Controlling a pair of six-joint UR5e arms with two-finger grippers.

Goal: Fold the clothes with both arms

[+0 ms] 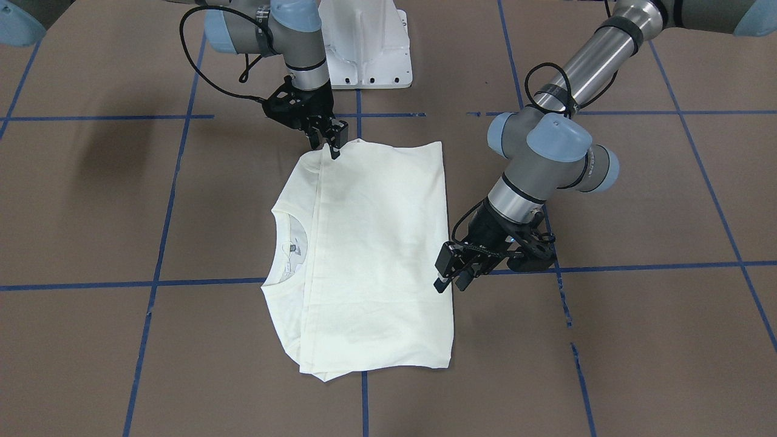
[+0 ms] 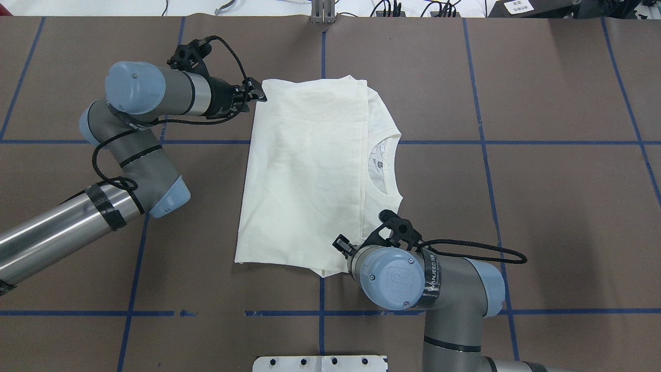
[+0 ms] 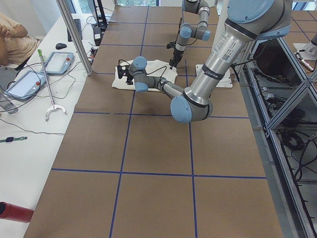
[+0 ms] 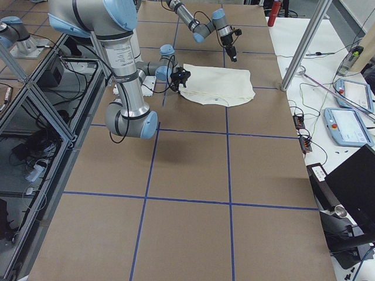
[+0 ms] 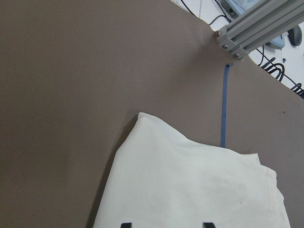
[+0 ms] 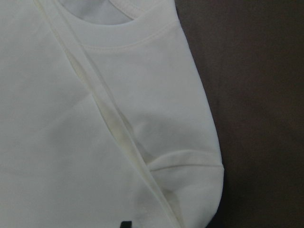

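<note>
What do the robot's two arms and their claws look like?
The left arm and right arm are grey and silver metal tubes with light-blue caps at the joints. Black cables loop along them, held by black straps. One cap on the right arm bears a round logo. The left gripper and right gripper are black, each with two fingers.

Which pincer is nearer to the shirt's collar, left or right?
Right. The right pincer is at the shoulder corner of the shirt, beside the collar; the left pincer is across the shirt, at its opposite edge.
</note>
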